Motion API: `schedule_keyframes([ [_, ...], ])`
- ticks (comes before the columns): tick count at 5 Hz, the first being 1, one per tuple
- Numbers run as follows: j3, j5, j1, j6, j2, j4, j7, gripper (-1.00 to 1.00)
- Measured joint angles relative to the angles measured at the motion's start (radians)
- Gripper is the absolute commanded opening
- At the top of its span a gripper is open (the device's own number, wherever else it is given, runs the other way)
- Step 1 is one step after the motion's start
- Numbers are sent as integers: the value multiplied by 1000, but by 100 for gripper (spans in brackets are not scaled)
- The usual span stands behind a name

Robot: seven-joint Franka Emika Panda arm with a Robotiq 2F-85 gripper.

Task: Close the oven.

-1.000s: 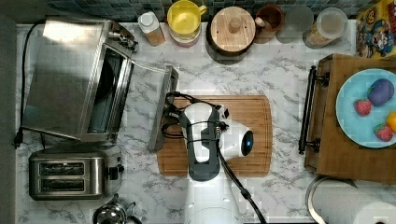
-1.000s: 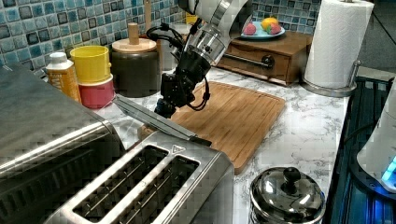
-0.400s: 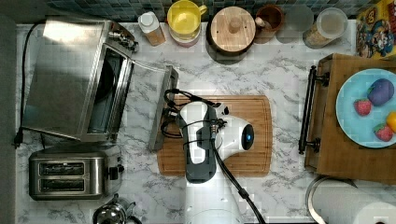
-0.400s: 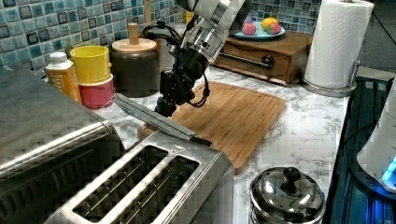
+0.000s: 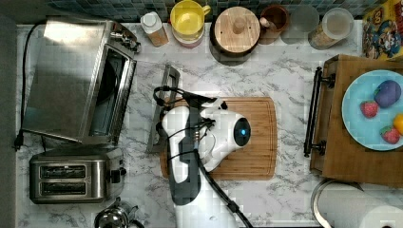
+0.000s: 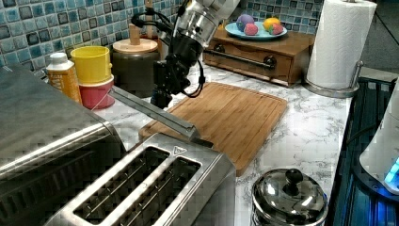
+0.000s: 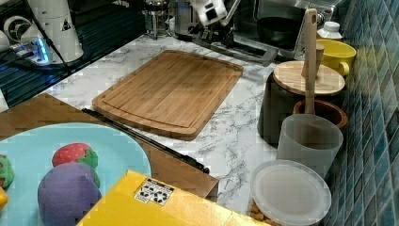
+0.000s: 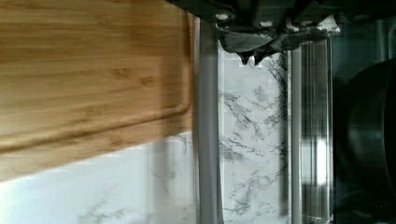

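At top view's left, oven (image 5: 71, 80) sits on counter, door (image 6: 153, 113) part-raised. Gripper (image 6: 161, 96) at door's handle edge; finger state: almost closed. Door looks stiff, hinged, glass-paned; push at bar handle (image 8: 205, 140), avoid pane.

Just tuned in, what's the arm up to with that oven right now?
The arm's gripper is down at the free edge of the oven door, by its bar handle, next to the wooden cutting board. The door is partly raised, tilted up off the marble counter, but far from shut: the dark interior is open to view. The two-slot toaster sits beside the oven, untouched. Closing is under way, not done.
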Motion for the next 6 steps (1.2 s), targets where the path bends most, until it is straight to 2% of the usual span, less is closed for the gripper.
schedule_keyframes([
  [2, 40, -289, 2, -8, -15, 70, 277, -100],
  [3, 94, -355, -16, -9, -33, 96, 381, -100],
  [4, 143, -474, -3, -35, -35, 170, 462, -100],
  [5, 184, -826, 43, -178, 8, 339, 739, -100],
  [6, 216, -1207, 130, -312, 93, 559, 1065, -100],
])
